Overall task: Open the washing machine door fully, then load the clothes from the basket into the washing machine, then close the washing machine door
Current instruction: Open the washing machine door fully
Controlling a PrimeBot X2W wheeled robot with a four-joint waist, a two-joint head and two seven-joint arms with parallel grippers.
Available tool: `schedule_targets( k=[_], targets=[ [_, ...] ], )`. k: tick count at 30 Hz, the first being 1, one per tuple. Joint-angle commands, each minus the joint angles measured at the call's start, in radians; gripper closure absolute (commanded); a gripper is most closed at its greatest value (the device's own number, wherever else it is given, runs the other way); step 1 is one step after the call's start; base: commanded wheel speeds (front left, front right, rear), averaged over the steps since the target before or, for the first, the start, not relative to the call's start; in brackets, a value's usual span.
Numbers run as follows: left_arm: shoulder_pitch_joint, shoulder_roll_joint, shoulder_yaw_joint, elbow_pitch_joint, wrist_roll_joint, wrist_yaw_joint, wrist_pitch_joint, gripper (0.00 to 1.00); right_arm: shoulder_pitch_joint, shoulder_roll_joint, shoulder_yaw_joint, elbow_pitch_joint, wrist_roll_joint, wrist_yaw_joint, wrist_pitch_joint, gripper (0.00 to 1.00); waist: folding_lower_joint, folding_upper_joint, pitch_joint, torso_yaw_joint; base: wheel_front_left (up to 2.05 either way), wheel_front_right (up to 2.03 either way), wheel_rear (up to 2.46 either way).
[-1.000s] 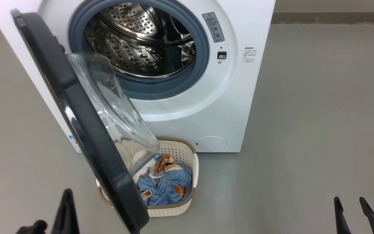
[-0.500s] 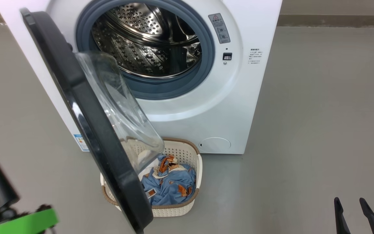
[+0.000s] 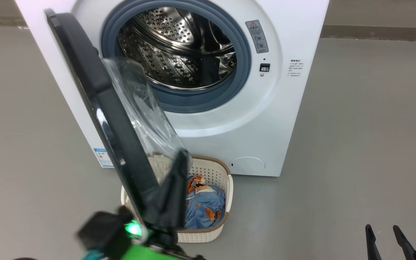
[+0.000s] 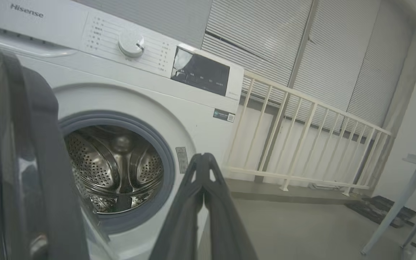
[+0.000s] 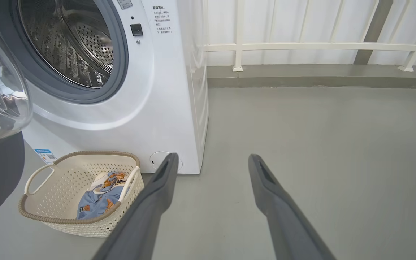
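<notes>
Door [image 3: 96, 94] swung out, L gripper [image 3: 182, 157] by its lower edge, clothes [image 3: 204, 206] in basket [image 3: 229, 187].
Head view: washer [image 3: 265, 119] at centre w/ door hinged on its left side, standing out edge-on toward the cam; glass bowl [image 3: 139, 108] faces the bare steel drum [image 3: 179, 50]. Basket sits on floor [image 3: 356, 144] just in front of washer's base, left part under the door; clothes lie heaped in its right half. L gripper's fingers pressed tight together, nothing betw. them, tip up beside the bowl's lower end & over the basket; can't tell if it touches door. Wrist view: it points at washer front, right of the drum opening. R gripper [image 3: 381, 228] low at right, well apart from washer, fingers spread wide, nothing in them, over bare floor.
</notes>
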Motion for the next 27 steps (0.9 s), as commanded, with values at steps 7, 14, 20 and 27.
schedule_targets(
  k=[7,14,20,27],
  targets=[
    [-0.007,0.006,-0.059,0.163,-0.078,0.084,0.056,1.0,-0.01,-0.005,0.027,-0.002,0.013,0.002,-0.012,0.0,0.0,-0.0001,0.011,0.018,0.0,0.0,0.0],
    [-0.032,0.006,-0.086,0.293,-0.149,0.17,0.005,1.0,-0.01,-0.002,0.025,0.015,0.02,0.002,-0.012,0.0,0.0,-0.0001,0.024,0.025,0.0,0.0,0.0],
    [-0.062,0.006,-0.125,0.372,-0.176,0.228,-0.025,1.0,-0.01,-0.001,0.023,0.032,0.022,0.002,-0.012,0.0,0.0,-0.0001,0.034,0.026,0.0,0.0,0.0],
    [-0.087,0.006,-0.145,0.405,-0.17,0.284,-0.051,1.0,0.002,-0.001,0.012,0.043,0.036,0.002,-0.012,0.0,0.0,-0.0001,0.051,0.057,0.0,0.0,0.0]
  ],
)
